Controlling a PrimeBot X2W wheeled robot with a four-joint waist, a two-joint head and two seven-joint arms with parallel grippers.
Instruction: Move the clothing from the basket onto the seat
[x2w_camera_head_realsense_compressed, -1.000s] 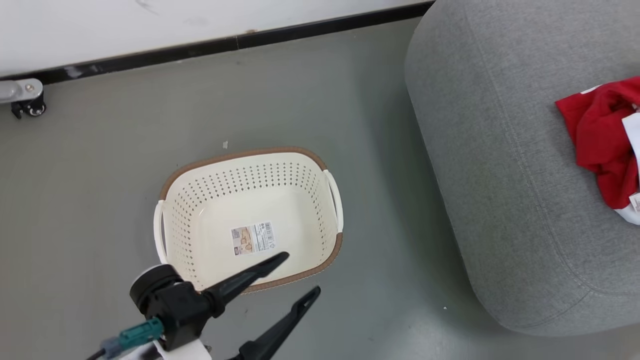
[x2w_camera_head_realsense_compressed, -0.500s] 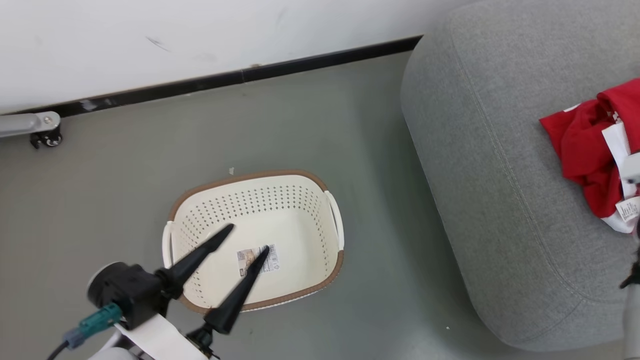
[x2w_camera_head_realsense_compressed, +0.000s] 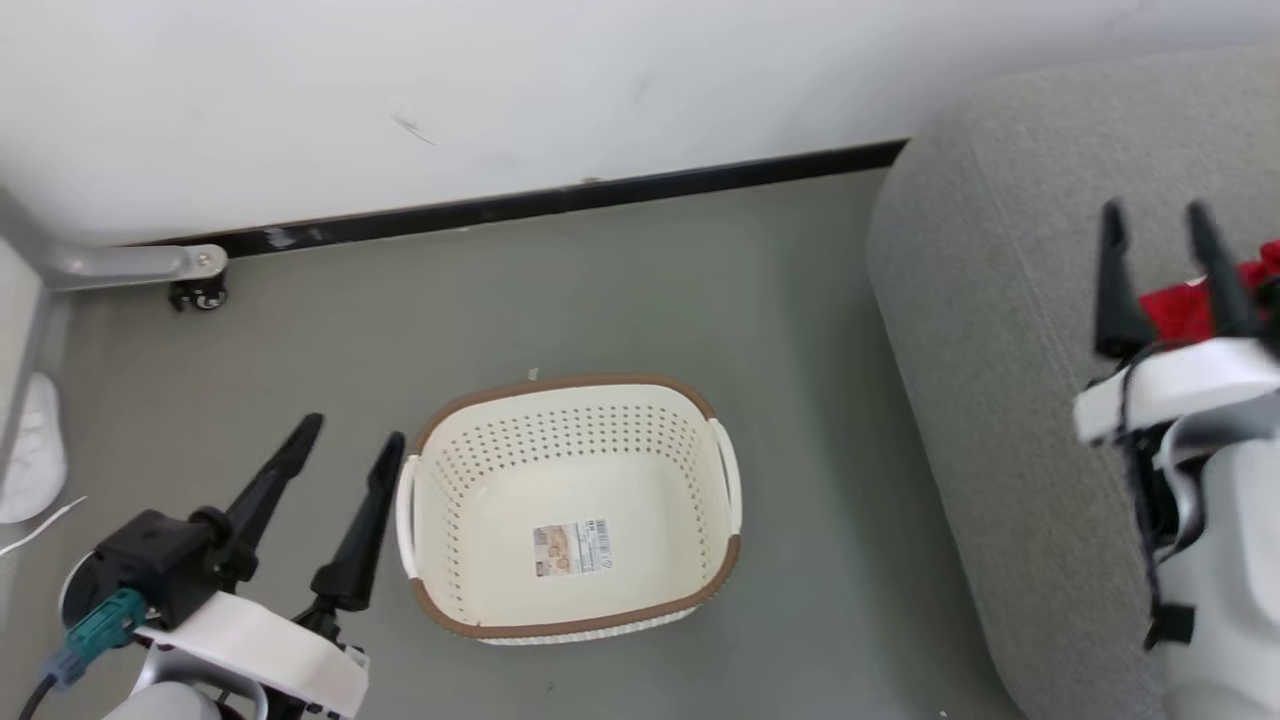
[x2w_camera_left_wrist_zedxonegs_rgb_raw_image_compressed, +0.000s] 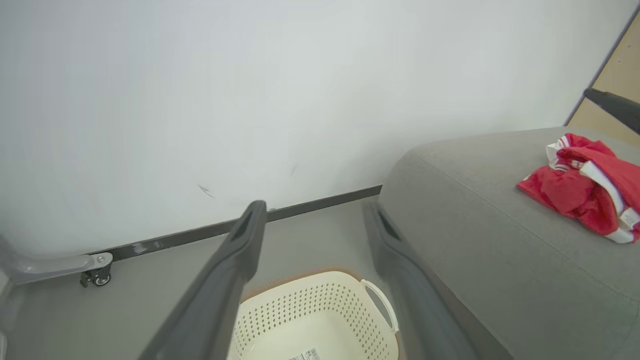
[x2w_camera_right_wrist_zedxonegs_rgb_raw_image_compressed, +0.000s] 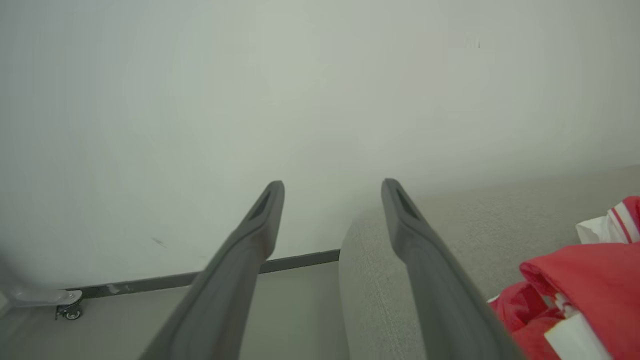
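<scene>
The cream-white basket (x2w_camera_head_realsense_compressed: 570, 470) with a brown rim stands on the floor, holding nothing but a paper label on its bottom; its far rim also shows low in the left wrist view (x2w_camera_left_wrist_zedxonegs_rgb_raw_image_compressed: 320, 300). The red clothing (x2w_camera_left_wrist_zedxonegs_rgb_raw_image_compressed: 585, 187) lies bunched on the grey seat (x2w_camera_head_realsense_compressed: 980, 350), (x2w_camera_left_wrist_zedxonegs_rgb_raw_image_compressed: 475, 220), and shows at the right of the right wrist view (x2w_camera_right_wrist_zedxonegs_rgb_raw_image_compressed: 590, 280). My left gripper (x2w_camera_head_realsense_compressed: 350, 435) stands open just left of the basket. My right gripper (x2w_camera_head_realsense_compressed: 1155, 215) is open above the seat, with the clothing (x2w_camera_head_realsense_compressed: 1185, 305) partly hidden behind its fingers.
A white wall with a black baseboard (x2w_camera_head_realsense_compressed: 560, 200) runs behind the basket. A grey metal leg on a caster (x2w_camera_head_realsense_compressed: 195, 290) stands at the back left. A white shoe (x2w_camera_head_realsense_compressed: 35, 460) lies at the far left edge of the floor.
The head camera has tilted up and shifted. My left gripper has swung from over the basket to its left side. My right arm has come up into view over the seat.
</scene>
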